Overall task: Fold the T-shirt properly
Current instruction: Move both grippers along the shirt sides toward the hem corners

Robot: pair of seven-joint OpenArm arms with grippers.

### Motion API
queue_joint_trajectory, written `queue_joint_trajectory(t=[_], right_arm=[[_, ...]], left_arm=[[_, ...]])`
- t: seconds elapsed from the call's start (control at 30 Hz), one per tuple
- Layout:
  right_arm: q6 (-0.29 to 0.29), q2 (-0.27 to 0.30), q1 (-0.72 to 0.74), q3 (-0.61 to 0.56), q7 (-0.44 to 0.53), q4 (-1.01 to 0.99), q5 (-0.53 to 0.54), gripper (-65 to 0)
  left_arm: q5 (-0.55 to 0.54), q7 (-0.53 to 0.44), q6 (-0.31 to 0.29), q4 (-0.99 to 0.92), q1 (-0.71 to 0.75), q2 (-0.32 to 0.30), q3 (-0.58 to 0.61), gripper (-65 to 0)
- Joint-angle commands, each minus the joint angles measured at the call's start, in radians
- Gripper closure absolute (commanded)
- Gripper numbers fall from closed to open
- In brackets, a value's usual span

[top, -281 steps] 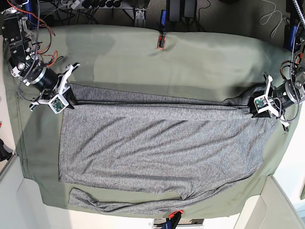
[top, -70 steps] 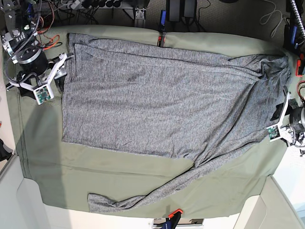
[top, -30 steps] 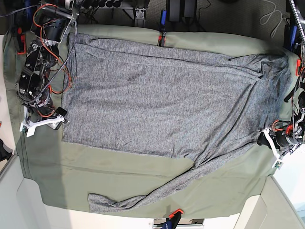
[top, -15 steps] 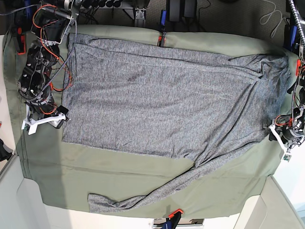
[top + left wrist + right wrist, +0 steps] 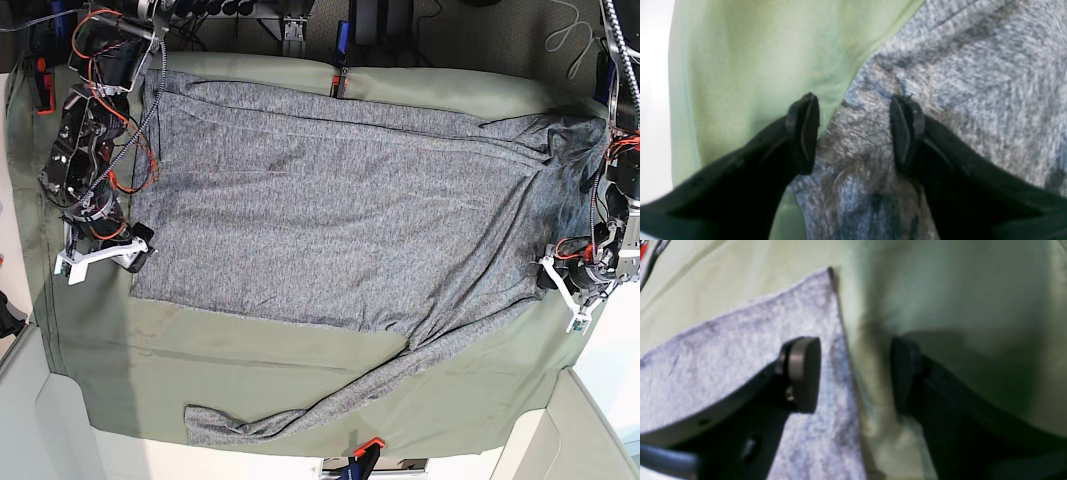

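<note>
The heather-grey T-shirt (image 5: 350,220) lies spread flat over the olive-green table cloth (image 5: 250,360), with one long sleeve (image 5: 300,415) trailing toward the front edge. My left gripper (image 5: 550,274) is at the shirt's right edge. In the left wrist view it (image 5: 855,130) is open, with grey fabric (image 5: 940,66) lying between and below the fingers. My right gripper (image 5: 138,250) is at the shirt's lower-left corner. In the right wrist view it (image 5: 853,373) is open, with one finger over the shirt corner (image 5: 740,340) and the other over green cloth (image 5: 957,290).
A red-and-black clamp (image 5: 339,85) holds the cloth at the back edge and another (image 5: 366,447) at the front edge. Cables and gear lie behind the table (image 5: 400,25). White surfaces flank the front corners (image 5: 40,430).
My left gripper has moved inward onto the shirt's right edge. My right gripper has shifted slightly toward the shirt's lower-left corner. The shirt has been spread out toward the back edge of the table.
</note>
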Motion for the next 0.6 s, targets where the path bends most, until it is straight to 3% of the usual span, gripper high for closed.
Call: queue_joint_trajectory(t=[0.0,0.2,0.27,0.4,0.57], right_arm=[[0.011,0.0,0.016,-0.004,-0.003,0.011,0.016,-33.5],[0.036,-0.026,0.016,-0.004,-0.003,0.011,0.019,-33.5],[0.037,-0.03,0.016,-0.004,-0.003,0.011,0.021,-33.4],[0.037,-0.033,0.016,-0.004,-0.002,0.011,0.025,-33.4],[0.038,-0.032,0.017,-0.004,-0.003,0.011,0.022,-33.4]], left_arm=[[0.008,-0.014,-0.005,0.008,-0.027,-0.019,-0.008,-36.5],[0.01,-0.012,-0.105,0.008,-0.027,-0.019,-0.008,-36.4],[0.011,-0.012,-0.105,0.008,-0.027,-0.019,-0.008,-30.9],[0.011,-0.053,-0.107,0.008,-0.026,-0.019,-0.008,-12.3],[0.031,-0.127,-0.113,0.008,-0.026,-0.019,-0.008,-10.7]])
